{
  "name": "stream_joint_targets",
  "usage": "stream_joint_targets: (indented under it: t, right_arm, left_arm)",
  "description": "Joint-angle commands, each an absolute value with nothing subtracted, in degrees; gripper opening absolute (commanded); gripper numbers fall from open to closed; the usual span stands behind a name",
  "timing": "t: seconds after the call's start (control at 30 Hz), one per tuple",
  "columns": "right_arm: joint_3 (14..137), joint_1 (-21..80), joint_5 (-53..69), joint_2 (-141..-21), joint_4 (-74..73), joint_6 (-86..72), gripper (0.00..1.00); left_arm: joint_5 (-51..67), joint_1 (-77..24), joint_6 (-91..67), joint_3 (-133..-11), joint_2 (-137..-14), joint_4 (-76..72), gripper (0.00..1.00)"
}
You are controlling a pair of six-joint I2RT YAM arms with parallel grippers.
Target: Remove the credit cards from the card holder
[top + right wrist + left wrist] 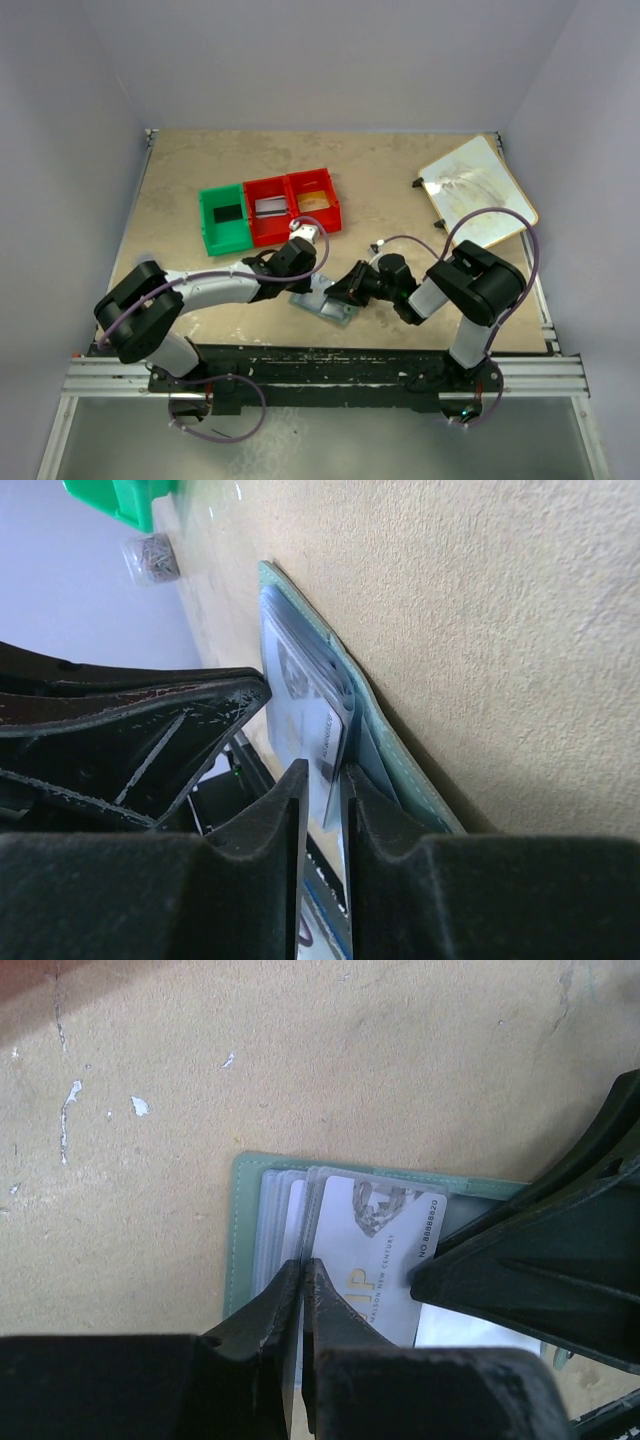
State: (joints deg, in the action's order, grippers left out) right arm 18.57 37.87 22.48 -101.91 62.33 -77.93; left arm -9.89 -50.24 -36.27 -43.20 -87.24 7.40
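Observation:
The card holder (322, 302) lies open on the table between the two arms, with a grey-green rim (242, 1240) and a green cover (400, 750). A pale credit card (372, 1250) with gold lettering sits in its clear inner sleeve. My left gripper (302, 1272) is shut, its tips pinched on the near edge of that card and sleeve. My right gripper (322, 780) comes in from the opposite side. Its jaws are closed to a narrow gap on the inner pocket leaf and the numbered end of the credit card (328, 742). The green cover lies outside its right finger.
A green bin (224, 220) and two red bins (268, 210) (313, 200) stand in a row behind the card holder, each with something flat inside. A cream board (478, 190) lies at the back right. The right gripper's fingers (540, 1260) crowd the left wrist view.

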Motion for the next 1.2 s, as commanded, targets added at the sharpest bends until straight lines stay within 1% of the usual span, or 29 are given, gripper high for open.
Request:
stream_joint_targets:
  t: [0.0,0.13,0.23,0.27,0.47,0.6,0.7,0.83,1.0,1.17]
  right_arm:
    - [19.89,38.45,23.75,-99.89,68.98,-77.93,0.22]
    - [20.65,38.62,23.2,-99.27,66.45,-78.51,0.15]
    - [20.85,38.69,21.19,-97.54,61.39,-77.6,0.01]
    - [21.14,38.67,20.59,-96.68,59.22,-76.97,0.0]
    - [24.03,38.67,16.14,-89.71,41.28,-70.45,0.0]
    - [22.42,38.54,18.89,-88.69,40.19,-70.46,0.0]
    - [22.98,38.58,20.36,-89.25,37.62,-67.69,0.0]
    - [25.27,38.49,20.06,-90.67,30.54,-63.55,0.0]
    - [23.2,38.33,18.21,-88.61,32.31,-66.64,0.15]
    - [24.17,38.38,19.59,-90.84,37.45,-68.51,0.22]
  left_arm:
    - [-4.55,-50.92,-36.9,-40.11,-87.87,6.88,0.0]
    - [-5.79,-51.3,-37.38,-39.27,-87.57,7.94,0.0]
    - [-6.32,-51.37,-37.39,-38.5,-86.37,8.66,0.0]
    - [-6.93,-51.41,-37.54,-38.27,-85.89,9.03,0.0]
    - [-10.65,-51.41,-38.14,-38.0,-85.26,10.62,0.0]
    - [-10.81,-51.41,-38.1,-37.99,-86.04,10.03,0.0]
    - [-11.05,-51.35,-38.05,-38.18,-86.64,9.96,0.0]
    - [-10.75,-51.41,-38.14,-38.21,-87.01,9.49,0.0]
    - [-10.76,-51.37,-38.06,-37.94,-86.62,9.35,0.0]
    - [-8.53,-51.49,-37.51,-37.88,-86.05,8.0,0.0]
